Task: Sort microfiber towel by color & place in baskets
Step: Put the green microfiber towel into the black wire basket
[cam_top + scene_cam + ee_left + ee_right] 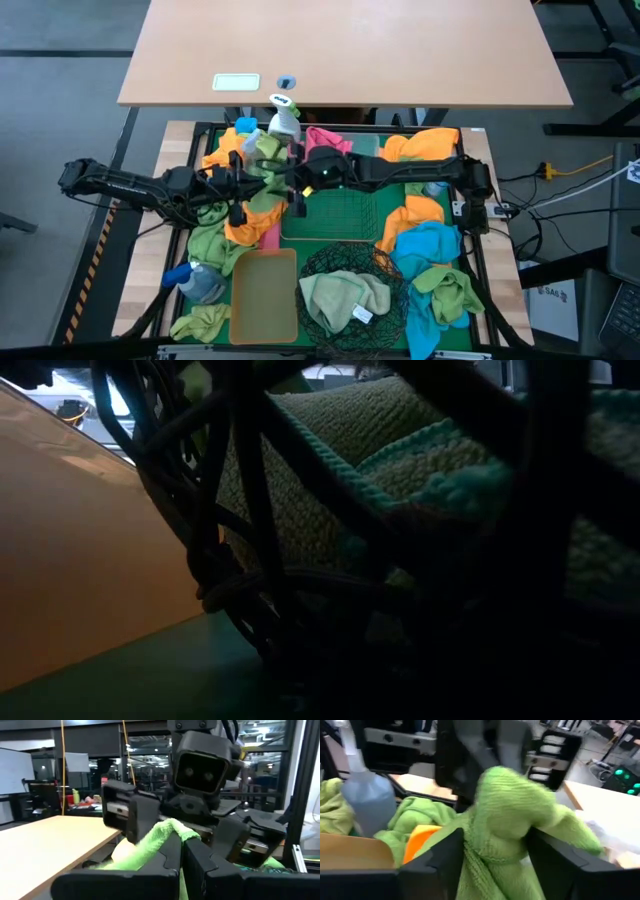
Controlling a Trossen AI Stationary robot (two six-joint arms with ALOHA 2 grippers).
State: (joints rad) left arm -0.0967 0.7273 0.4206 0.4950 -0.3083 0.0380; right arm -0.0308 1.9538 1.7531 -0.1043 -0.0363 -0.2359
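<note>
A bright green microfiber towel (pixel 172 827) (pixel 505 815) (pixel 264 197) is held up over the table's left-centre, between both grippers. My left gripper (pixel 181 840) (pixel 258 184) is shut on it. My right gripper (pixel 495 855) (pixel 298 182) faces it from the right, open, one finger on either side of the towel's bunched top; whether they touch it I cannot tell. At the near edge, the tan bin (pixel 265 295) sits beside the round black wire-mesh basket (pixel 350 270), which holds a pale green towel (pixel 345 298) (pixel 400 450). My left gripper pinches a bunched fold at the top of the green towel (pixel 175 826) between its two fingers (pixel 167 857), coming level from the table's left. The towel is lifted, humps over the fingertips and hangs down below them.
Orange (pixel 425 145), blue (pixel 430 250), pink (pixel 325 138) and green (pixel 205 245) towels lie heaped around a green mat (pixel 340 205). One spray bottle (pixel 283 118) stands at the far edge, another (pixel 195 280) (pixel 367 800) at the near left. A wooden table (pixel 350 50) lies beyond.
</note>
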